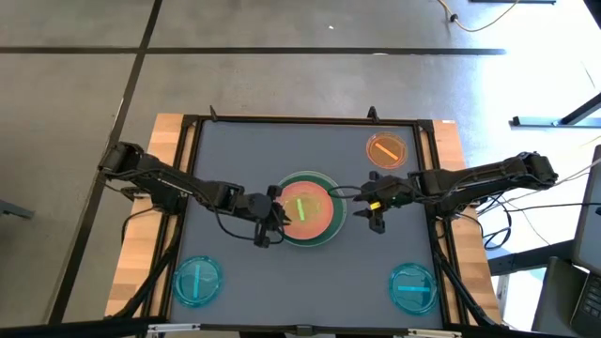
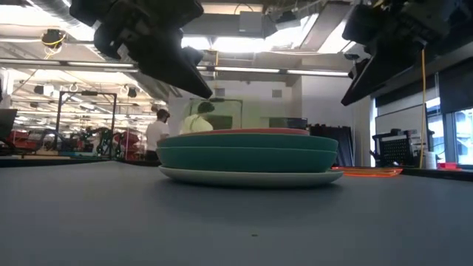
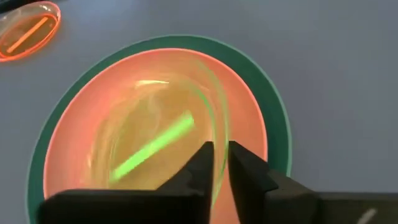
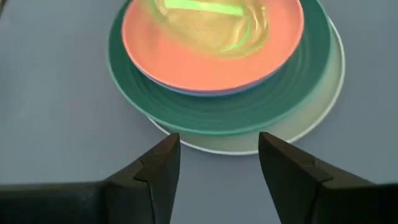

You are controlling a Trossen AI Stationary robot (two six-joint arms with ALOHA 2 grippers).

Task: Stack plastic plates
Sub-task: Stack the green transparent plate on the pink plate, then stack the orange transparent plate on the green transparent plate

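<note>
Counted on the grey surface (image 1: 235, 160): one central stack and three loose small plates. In the stack, bottom to top: a large cream plate (image 4: 311, 118), a large green plate (image 4: 205, 106), a sliver of pale blue plate (image 4: 211, 93) just showing under a pink plate (image 4: 186, 59); hanging above the stack, a small translucent green plate (image 3: 161, 137) with a bright stripe. Loose: one orange plate (image 1: 386, 150) at the far right, one cyan plate (image 1: 198, 280) at the near left, one striped cyan plate (image 1: 412, 286) at the near right.

Left claw (image 1: 268, 221) at the stack's left edge, fingers (image 3: 199, 171) close together with the rim of the translucent green plate caught in the narrow gap between them. Right claw (image 1: 374, 208) just beside the stack's right edge, spread apart, empty, raised off the surface.

Nothing lying between either claw and the stack. Beyond the surface, in the low view, a person (image 2: 157, 133) standing in the room behind.
</note>
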